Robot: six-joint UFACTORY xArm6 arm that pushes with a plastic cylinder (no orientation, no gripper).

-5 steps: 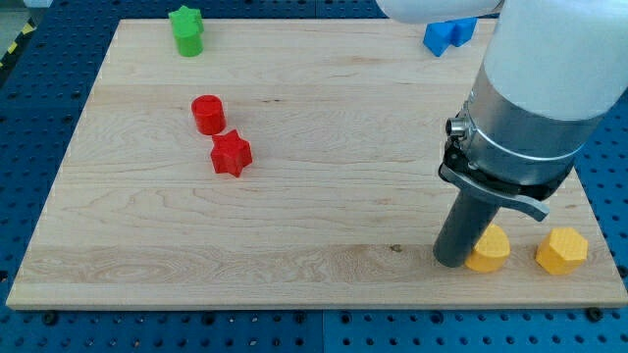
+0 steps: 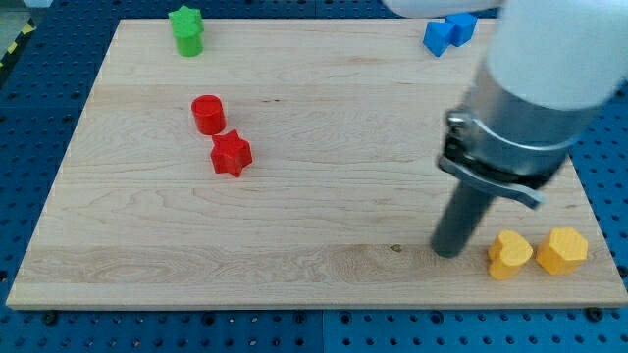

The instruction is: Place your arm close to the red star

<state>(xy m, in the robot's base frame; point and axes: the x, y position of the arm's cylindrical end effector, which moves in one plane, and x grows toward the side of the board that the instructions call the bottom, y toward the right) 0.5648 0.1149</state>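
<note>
The red star (image 2: 232, 154) lies on the wooden board (image 2: 324, 127) at the view's left of centre. A red cylinder (image 2: 208, 114) stands just above and left of it, nearly touching. My tip (image 2: 449, 251) is at the view's lower right, far to the right of the red star. It stands just left of a yellow block (image 2: 510, 255), with a small gap between them.
A second yellow block (image 2: 562, 250) sits right of the first, close to the board's right edge. A green star (image 2: 185, 29) is at the top left. A blue block (image 2: 448, 31) is at the top right, partly behind the arm.
The yellow block beside my tip has shifted right, close to the other yellow block. My tip has drawn slightly left, leaving a gap.
</note>
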